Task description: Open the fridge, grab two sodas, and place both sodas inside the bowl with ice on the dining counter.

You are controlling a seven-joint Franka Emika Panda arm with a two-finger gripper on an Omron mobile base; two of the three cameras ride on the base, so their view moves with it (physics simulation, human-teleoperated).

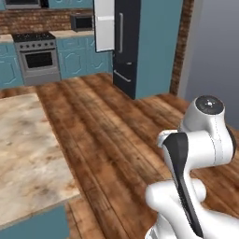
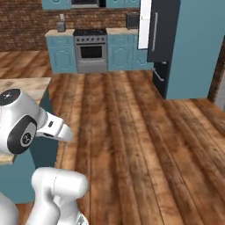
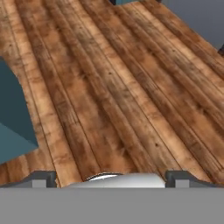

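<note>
The tall black fridge (image 1: 127,46) stands at the far side of the wooden floor, with one upper door (image 1: 104,24) swung open so that its white inner face shows. In the right base view the fridge (image 2: 163,39) is at the upper right. The dining counter's (image 1: 25,149) beige blotched top lies at the left, and a corner of the dining counter (image 2: 24,85) also shows at the left of the right base view. My gripper (image 3: 111,180) is open, its fingertips (image 3: 43,178) wide apart with nothing between them, pointing down at bare floor planks. The sodas and the bowl are out of view.
A grey stove (image 1: 37,56) and teal cabinets (image 1: 77,56) line the brick back wall, with a microwave (image 1: 81,21) on the worktop. Wide wooden floor (image 2: 132,132) lies between me and the fridge. A teal counter base (image 3: 13,118) is close on the hand view's left.
</note>
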